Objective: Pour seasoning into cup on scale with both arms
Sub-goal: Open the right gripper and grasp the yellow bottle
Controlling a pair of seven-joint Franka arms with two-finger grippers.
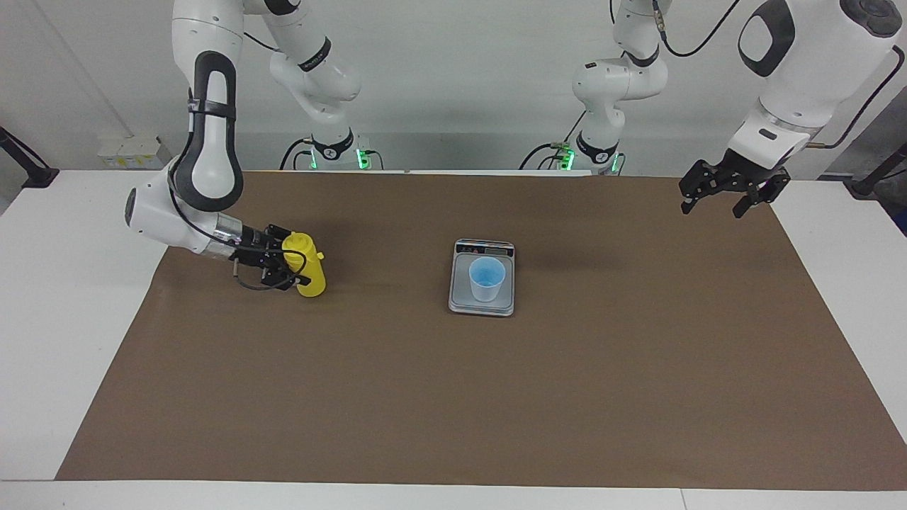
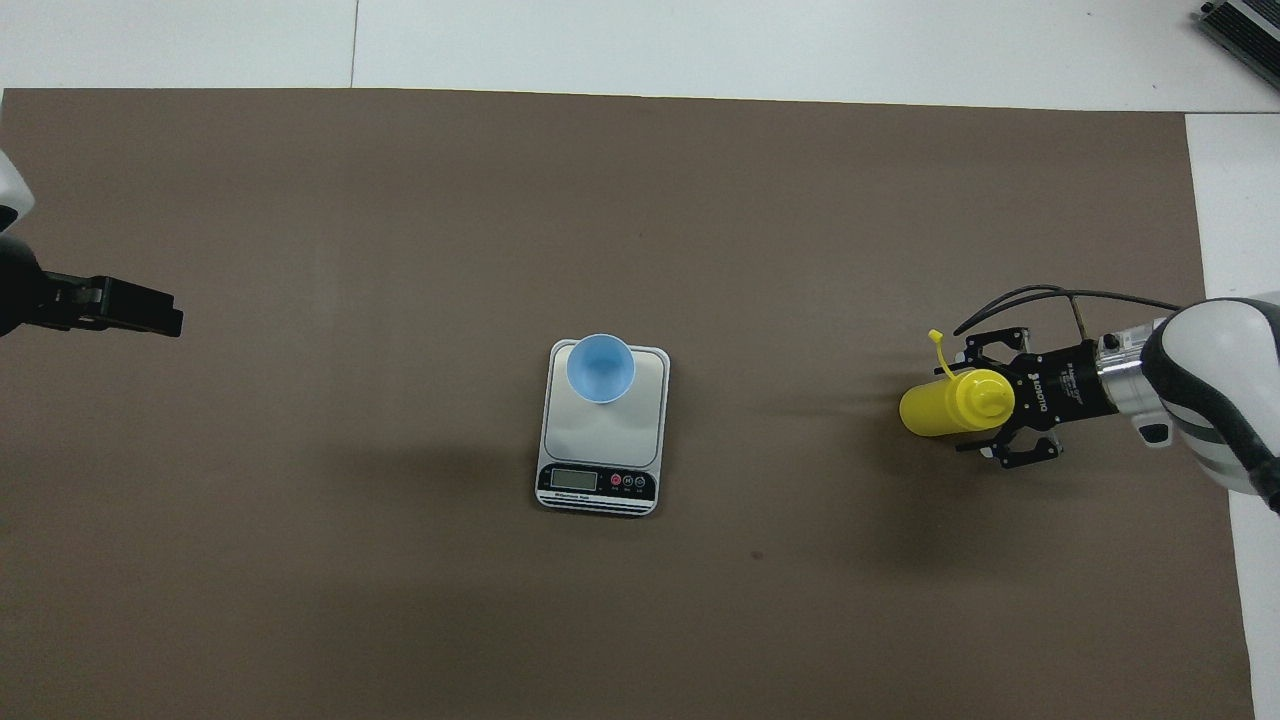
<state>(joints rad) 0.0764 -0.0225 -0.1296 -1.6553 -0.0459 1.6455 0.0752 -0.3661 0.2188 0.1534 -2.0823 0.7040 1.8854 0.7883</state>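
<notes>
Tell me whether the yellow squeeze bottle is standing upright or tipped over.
Upright: the seasoning bottle stands on its base on the brown mat, cap on top, with the right gripper around it.

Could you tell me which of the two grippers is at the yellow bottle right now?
The right gripper, low on the mat with its open fingers around the yellow bottle; the left gripper waits raised over the mat's edge.

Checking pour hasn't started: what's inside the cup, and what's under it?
The cup looks empty, only its blue bottom showing. It stands on the scale, whose plate is only partly hidden beneath the cup's base.
</notes>
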